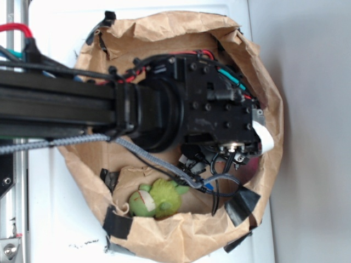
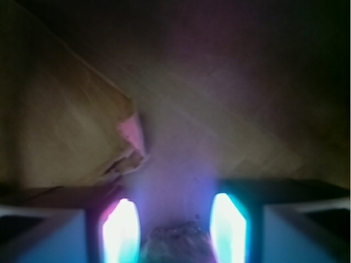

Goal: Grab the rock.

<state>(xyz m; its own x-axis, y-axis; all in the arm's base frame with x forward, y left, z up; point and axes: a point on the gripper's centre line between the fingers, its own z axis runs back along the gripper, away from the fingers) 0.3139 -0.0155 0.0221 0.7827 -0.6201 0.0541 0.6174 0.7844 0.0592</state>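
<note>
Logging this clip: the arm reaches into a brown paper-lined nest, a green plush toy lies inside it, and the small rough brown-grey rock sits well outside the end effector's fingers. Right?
Not quite. The wrist view shows the small rough brown-grey rock between the end effector's two glowing fingers, not outside them. The brown paper-lined nest and green plush toy are as stated.

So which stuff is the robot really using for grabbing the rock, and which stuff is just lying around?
For the job:
- the rock, between the glowing fingertips in the wrist view
- the gripper, either side of it; grip not clear

Just lying about:
- the green plush toy
- the brown paper bag around everything
- black tape on the bag's rim
</note>
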